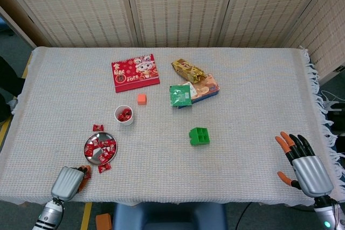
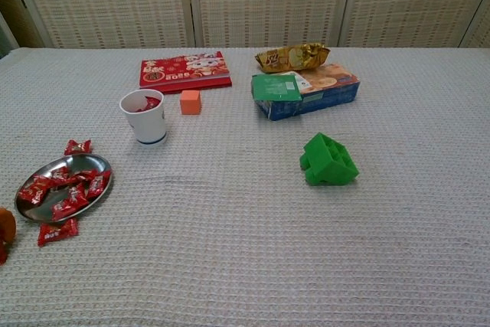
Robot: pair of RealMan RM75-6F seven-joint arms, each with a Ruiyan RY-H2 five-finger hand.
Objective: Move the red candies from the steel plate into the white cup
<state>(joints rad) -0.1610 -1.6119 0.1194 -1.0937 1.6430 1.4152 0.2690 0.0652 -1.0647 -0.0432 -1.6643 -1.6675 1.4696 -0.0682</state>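
**Q:** Where are you at with the candy run?

**Me:** Mid-pick, I'd say. The round steel plate [image 1: 92,153] sits lower left of the head view with a pile of red wrapped candies [image 1: 101,148] on it, plus one stray just above the rim and one just below on the tabletop [image 1: 242,111]. The small white paper cup [image 1: 124,116] is up and right of the plate, some red already inside.

**Q:** Hands?

**Me:** Left robot hand [image 1: 69,181] is at the bottom edge, just below the plate; can't tell whether its closing fingers have a firm hold on the candy there yet. Right robot hand [image 1: 305,166] is parked lower right, fingers spread, empty.

**Q:** Next?

**Me:** Probably finish the left's pinch on that candy and carry it to the cup without nudging the plate.
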